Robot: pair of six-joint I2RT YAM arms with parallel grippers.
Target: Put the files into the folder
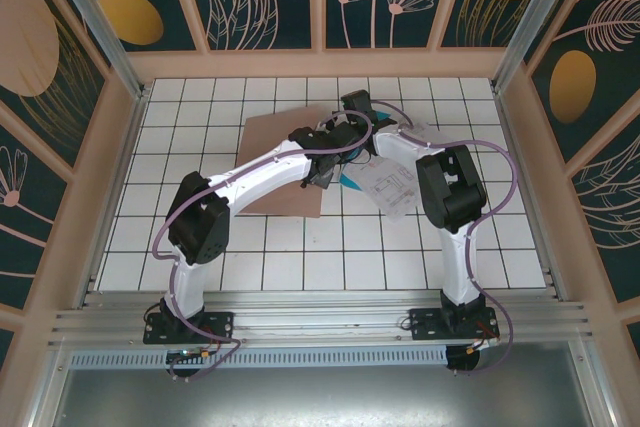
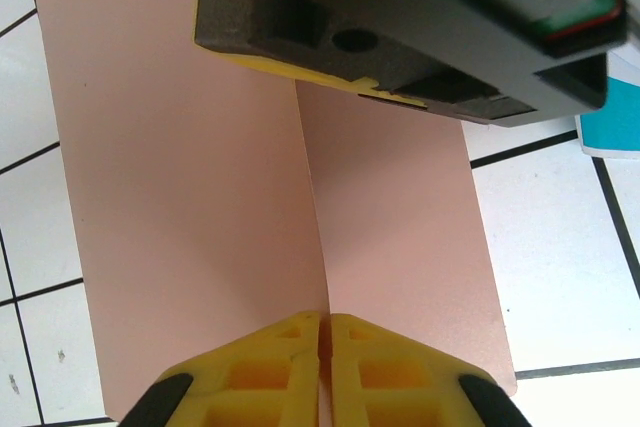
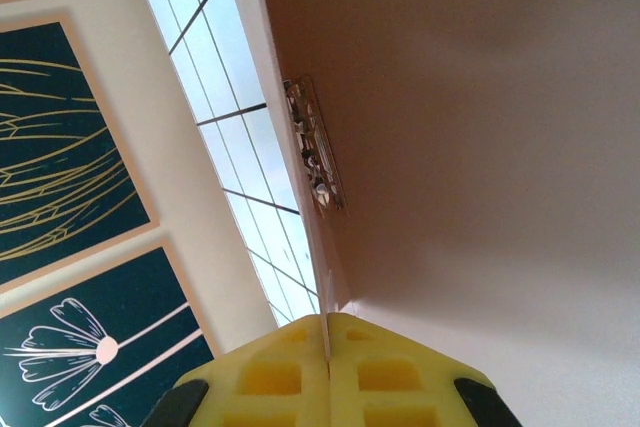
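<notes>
Standing over the white tiled bench (image 1: 300, 267), the biggest thing I see is the folder (image 1: 275, 152), a plain pinkish-brown card lying toward the far middle, with both arms bent in over its right-hand side. Just beside it to the right lie the files (image 1: 392, 187) - a white printed sheet flat on the tiles, with the corner of a teal sheet (image 2: 612, 125) poking out on the folder side. None of the paper is inside the folder yet. The left pincer (image 2: 325, 332) has its yellow fingers pressed together on a thin card edge that runs straight up from between them, so it looks clamped on the folder's cover. The right pincer (image 3: 327, 332) is likewise closed, a card edge running into the seam between its fingers; from its own camera the card's face tilts up over the tiles, so I take that part of the cover to be raised. My reading is that the step in hand is opening the folder. Next, I judge, the cover must swing wide and stay open - one arm holding it while the other lets go and reaches for the sheets.
</notes>
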